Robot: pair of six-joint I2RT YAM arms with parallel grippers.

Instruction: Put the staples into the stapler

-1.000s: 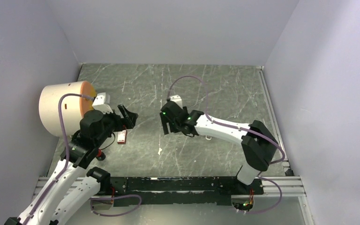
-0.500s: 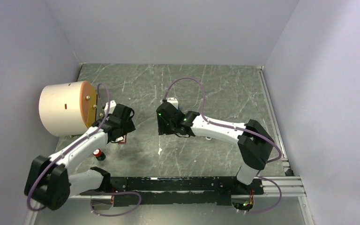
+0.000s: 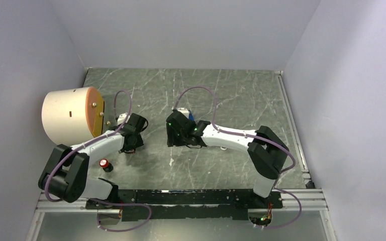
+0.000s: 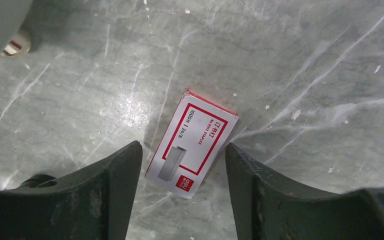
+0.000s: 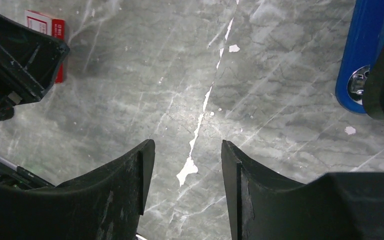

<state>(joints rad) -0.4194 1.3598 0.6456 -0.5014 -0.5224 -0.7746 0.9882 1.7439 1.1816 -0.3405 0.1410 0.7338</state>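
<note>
Two end effectors stand open. The left end effector point(image 4: 182, 150) straddles the staple box point(image 4: 192, 141), which lies flat on the counter point(image 4: 290, 60), label up and skewed to the line of the jaws, with a gap on each side; no loose staples are visible. The right end effector point(image 5: 187, 147) is empty over bare counter, with the stapler point(image 5: 364, 47) off to one side, outside its jaws. Hazard: closing on the skewed box would probably load its corners first, turning or ejecting it. Hazard: the low, flat box offers little grip height; the fingertips may scrape the counter or crush the cardboard.
</note>
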